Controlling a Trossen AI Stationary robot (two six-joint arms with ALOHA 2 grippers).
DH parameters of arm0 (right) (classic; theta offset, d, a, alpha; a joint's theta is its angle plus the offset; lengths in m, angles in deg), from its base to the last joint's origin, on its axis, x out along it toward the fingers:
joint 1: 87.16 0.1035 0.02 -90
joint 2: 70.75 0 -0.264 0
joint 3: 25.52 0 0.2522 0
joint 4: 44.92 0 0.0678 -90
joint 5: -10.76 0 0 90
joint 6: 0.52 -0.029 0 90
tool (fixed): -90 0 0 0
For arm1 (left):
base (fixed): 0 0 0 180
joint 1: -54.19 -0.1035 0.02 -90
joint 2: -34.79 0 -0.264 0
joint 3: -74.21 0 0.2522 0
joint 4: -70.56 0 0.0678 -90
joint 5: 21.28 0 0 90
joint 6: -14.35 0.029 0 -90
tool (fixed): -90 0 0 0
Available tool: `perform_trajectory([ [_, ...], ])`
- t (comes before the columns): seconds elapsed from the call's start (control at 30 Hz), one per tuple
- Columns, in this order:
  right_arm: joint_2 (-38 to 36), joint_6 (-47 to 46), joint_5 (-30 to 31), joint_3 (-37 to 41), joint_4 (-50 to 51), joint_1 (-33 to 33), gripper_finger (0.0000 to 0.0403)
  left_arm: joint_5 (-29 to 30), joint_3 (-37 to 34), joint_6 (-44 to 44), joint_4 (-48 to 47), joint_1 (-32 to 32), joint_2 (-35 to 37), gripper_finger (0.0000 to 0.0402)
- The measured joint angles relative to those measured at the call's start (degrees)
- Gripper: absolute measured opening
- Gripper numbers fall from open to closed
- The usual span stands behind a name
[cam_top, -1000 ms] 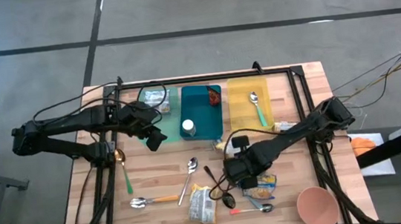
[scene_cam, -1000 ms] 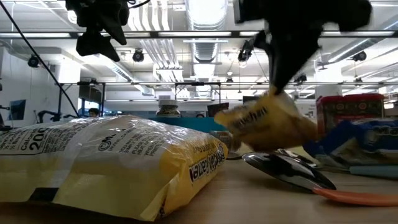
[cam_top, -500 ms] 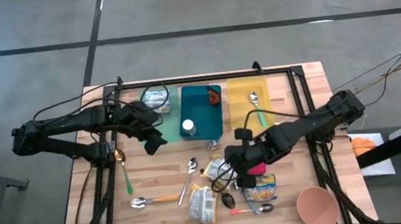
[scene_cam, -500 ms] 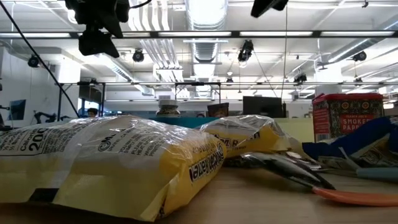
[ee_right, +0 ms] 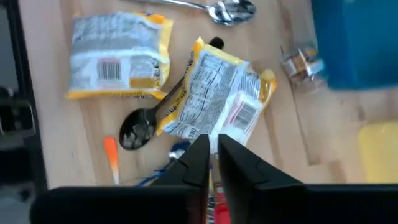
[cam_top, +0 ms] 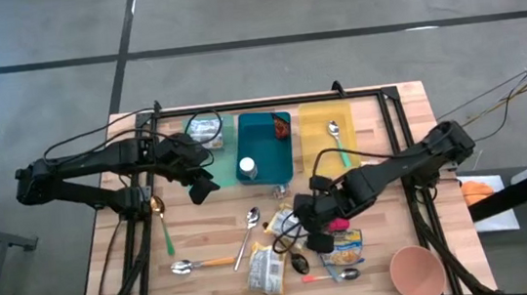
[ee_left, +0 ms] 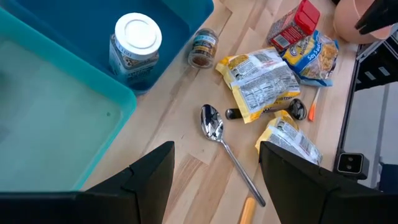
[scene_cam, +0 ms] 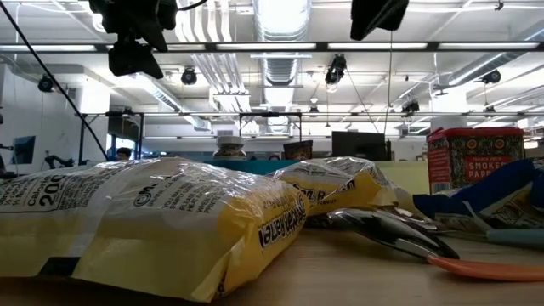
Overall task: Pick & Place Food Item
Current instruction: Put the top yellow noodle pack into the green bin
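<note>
While two yellow food packets [scene_cam: 170, 225] [scene_cam: 340, 191] lie nearest on the wooden table [cam_top: 205, 242], the right gripper [ee_right: 211, 155] hangs above the second packet [ee_right: 214, 99] with fingers nearly together, holding nothing; farther back, the left gripper [ee_left: 214, 165] hovers open and empty beside the blue bin [cam_top: 265, 147]

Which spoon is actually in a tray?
The green-handled spoon lying in the yellow tray at the table's far side. The other spoons all lie on the bare wood nearer the front.
</note>
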Motion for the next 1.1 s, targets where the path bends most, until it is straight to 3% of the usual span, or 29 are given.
perform_trajectory([
  [0.23,2.5,-15.4,0.4,0.7,-0.5,-2.0,0.0170,0.0,0.0,0.2,0.0,0.0,0.0,0.0240],
  [0.37,5.7,-17.0,-0.2,0.7,-2.8,-1.7,0.0244,0.0,-0.1,0.4,0.0,0.0,0.0,0.0240],
  [0.5,9.6,-17.3,-2.6,0.7,-3.4,-1.3,0.0293,0.0,-0.1,0.4,-0.1,0.0,0.0,0.0240],
  [0.8,16.4,-14.5,-0.5,-0.5,-3.4,-1.1,0.0313,0.0,-0.1,0.3,-0.3,0.0,0.0,0.0240],
  [1.1,17.5,-10.9,2.0,0.9,-3.0,-2.0,0.0313,0.0,-0.1,0.1,-1.4,0.0,0.0,0.0240],
])
